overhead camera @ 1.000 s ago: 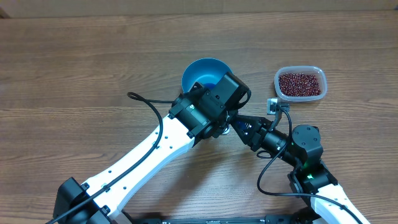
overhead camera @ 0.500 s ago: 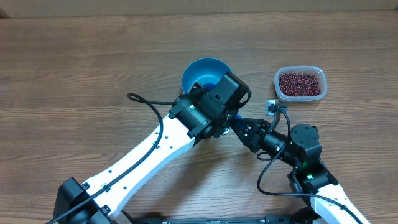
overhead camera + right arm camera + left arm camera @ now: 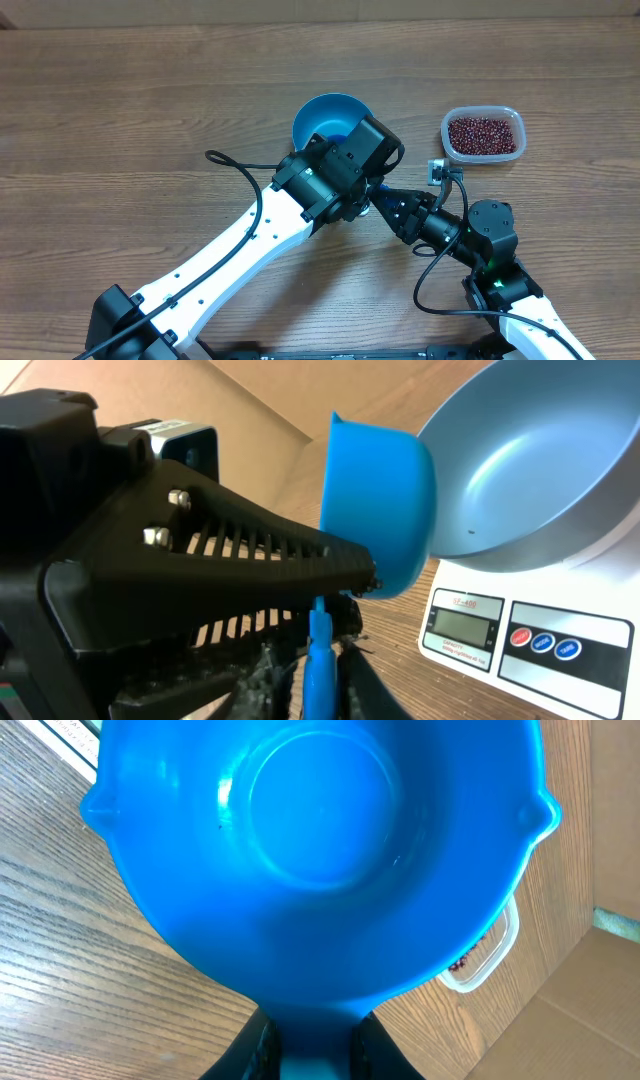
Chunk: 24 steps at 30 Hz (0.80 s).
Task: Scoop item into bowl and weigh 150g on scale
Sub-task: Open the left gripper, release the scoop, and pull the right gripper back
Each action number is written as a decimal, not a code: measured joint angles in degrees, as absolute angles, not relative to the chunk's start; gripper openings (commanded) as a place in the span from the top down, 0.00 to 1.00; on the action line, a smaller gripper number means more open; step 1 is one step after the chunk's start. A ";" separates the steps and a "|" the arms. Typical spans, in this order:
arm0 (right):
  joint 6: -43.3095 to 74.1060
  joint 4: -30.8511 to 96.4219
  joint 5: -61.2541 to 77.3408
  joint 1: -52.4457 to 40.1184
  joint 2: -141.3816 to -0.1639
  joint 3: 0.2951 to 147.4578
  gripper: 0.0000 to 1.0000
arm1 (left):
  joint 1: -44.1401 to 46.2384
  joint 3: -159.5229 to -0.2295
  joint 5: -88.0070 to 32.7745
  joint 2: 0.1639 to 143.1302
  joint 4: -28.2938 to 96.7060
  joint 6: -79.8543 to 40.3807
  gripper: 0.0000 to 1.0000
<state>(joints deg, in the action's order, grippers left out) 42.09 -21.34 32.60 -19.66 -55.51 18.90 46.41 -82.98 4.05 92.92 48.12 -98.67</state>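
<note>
Starting at the left, we see the left gripper clenched on the neck of the blue scoop, just as it was a second ago; that arm has not shifted. The scoop is empty and sits close by the near rim of the bowl. The bowl rests on the scale and holds no beans that we can see.

What has changed lies to the right. The right gripper has stayed in place, but its jaws have closed further. Its jaws have drawn in around the lower end of the scoop's handle, where they now look pressed against both sides. We judge this a handover, with both grippers on the one scoop for the moment.

Farther right, the tub stands where it did on the tabletop, well apart from the bowl, with the beans all inside. For the task, scooping has not begun. The left gripper must let go before the right can carry the scoop to the tub.
</note>
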 measured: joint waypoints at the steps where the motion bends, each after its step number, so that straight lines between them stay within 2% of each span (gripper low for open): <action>1: 42.04 -21.37 32.60 -19.68 -55.51 18.87 0.90 | 46.41 -82.98 3.95 92.92 48.12 -98.65 0.96; 3: 42.06 -21.34 32.58 -19.70 -55.51 18.87 0.96 | 46.41 -82.98 3.73 92.92 48.12 -98.65 0.96; 9: 42.44 -21.02 32.16 -19.70 -55.53 18.87 0.96 | 46.41 -82.98 3.62 92.92 48.12 -98.65 0.96; 10: 42.46 -21.04 32.16 -19.70 -55.53 18.90 0.96 | 46.41 -82.98 3.55 92.92 48.12 -98.63 0.81; 11: 42.46 -21.02 32.18 -19.70 -55.53 18.87 0.96 | 46.41 -82.98 3.42 92.92 48.12 -98.45 0.50; 13: 42.44 -20.93 32.14 -19.70 -55.51 18.87 0.96 | 46.33 -82.98 2.98 92.92 48.07 -96.92 0.09; 14: 42.41 -20.78 32.16 -19.70 -55.51 18.87 0.96 | 46.19 -82.98 1.87 92.92 48.14 -95.92 0.00; 20: 42.35 -15.25 32.23 -19.92 -55.53 19.09 0.96 | 46.15 -82.98 -1.41 91.53 48.01 -87.57 0.00; 24: 42.35 -10.33 32.21 -19.92 -54.89 20.80 0.96 | 46.15 -83.09 -1.28 85.67 48.01 -80.58 0.00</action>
<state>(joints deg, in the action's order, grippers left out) 42.35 -10.33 32.21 -19.92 -54.89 20.80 46.15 -83.09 -1.28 85.67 48.01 -80.58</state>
